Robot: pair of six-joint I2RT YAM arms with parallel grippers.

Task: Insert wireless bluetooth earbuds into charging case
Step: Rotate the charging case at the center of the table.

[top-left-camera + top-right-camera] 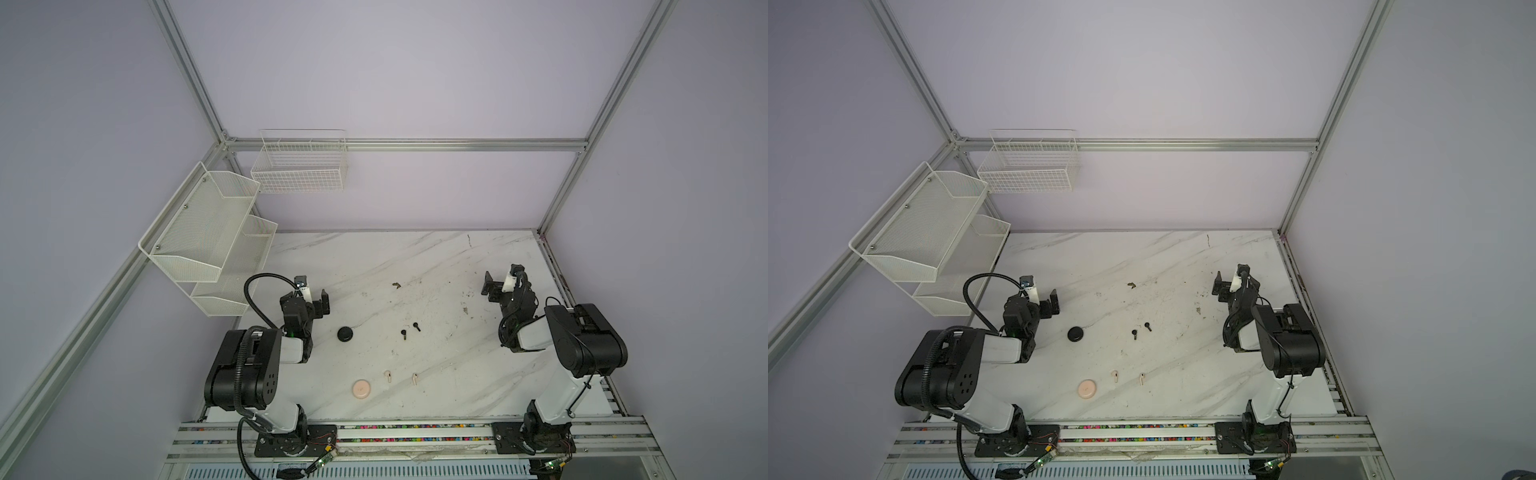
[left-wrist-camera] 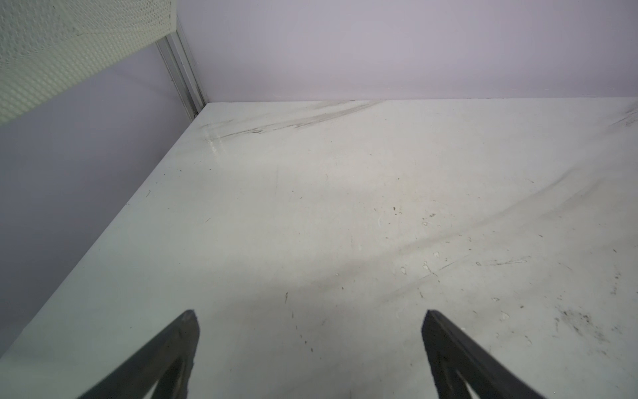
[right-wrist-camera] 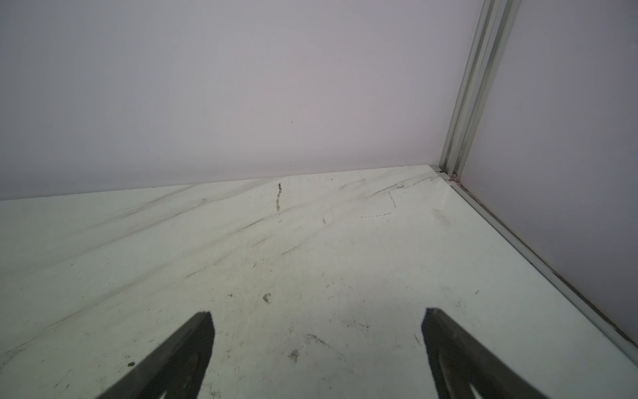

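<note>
We see both pairs of jaws spread and empty. The wrist views show empty tabletop (image 2: 310, 207) and walls. From above, black earbuds (image 1: 416, 326) and cream earbuds (image 1: 387, 376) are specks, their detail unreadable.

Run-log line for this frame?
left claw open, empty | right claw open, empty | four earbuds loose on table | black case, pink case untouched

Pale lilac walls (image 1: 415, 83), framed by aluminium rails (image 1: 407, 145), enclose a white marbled tabletop (image 1: 415, 262), scuffed and speckled with dirt. A white mesh shelf (image 1: 199, 232) and a wire basket (image 1: 299, 174) hang near the far left corner. Light is even and diffuse.
</note>
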